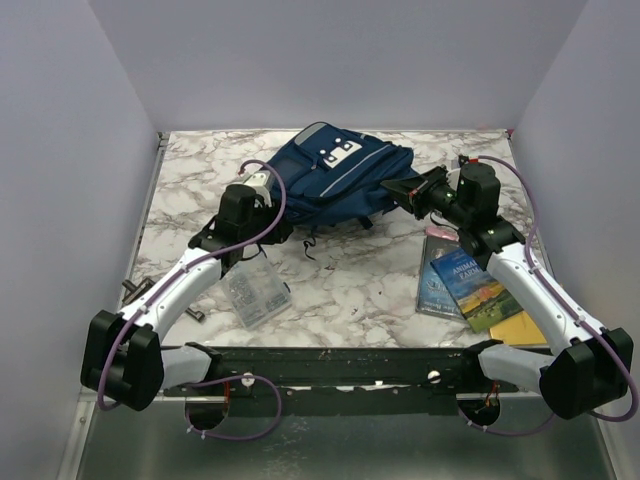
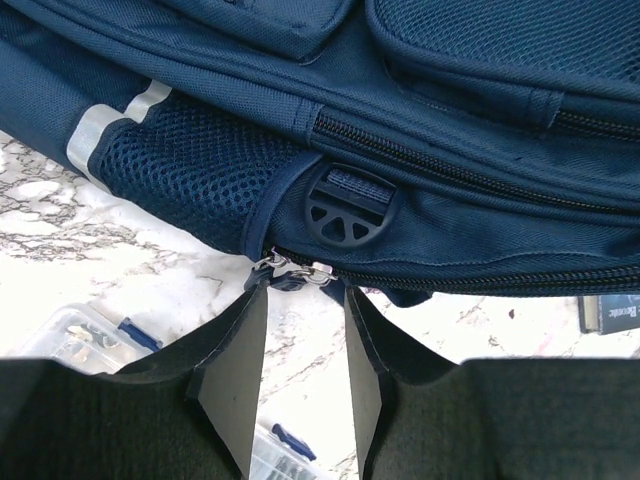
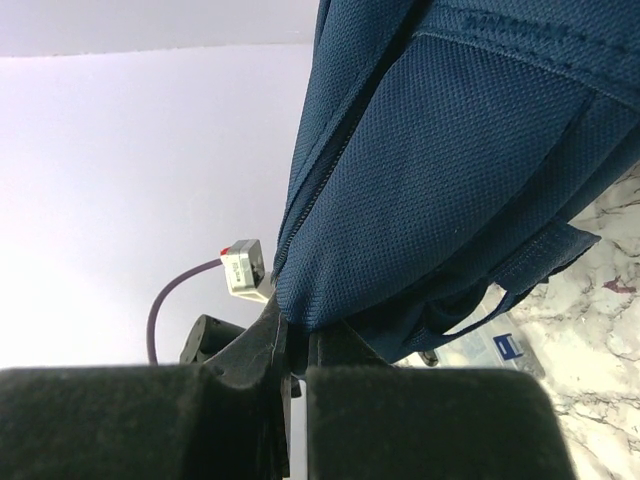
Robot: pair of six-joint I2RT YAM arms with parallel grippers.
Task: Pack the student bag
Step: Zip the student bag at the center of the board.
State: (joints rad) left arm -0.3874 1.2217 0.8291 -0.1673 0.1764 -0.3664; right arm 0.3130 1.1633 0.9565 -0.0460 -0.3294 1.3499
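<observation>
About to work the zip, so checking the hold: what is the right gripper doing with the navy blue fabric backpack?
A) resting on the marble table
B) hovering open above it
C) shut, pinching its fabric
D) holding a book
C: in the right wrist view the right gripper has its fingers closed together on an edge of the navy blue fabric backpack.

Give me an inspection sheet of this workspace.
Surface: marble-pattern table, no spill seen.
Job's things: student bag lying at the back centre, visible zips closed.
Clutter: clear plastic box beside the left arm; books beside the right arm.
Grippers: left gripper open, zip pulls between its tips; right gripper shut on the bag's fabric.
Cables: purple cables looped along both arms.
Surroundings: plain pale walls on three sides.
</observation>
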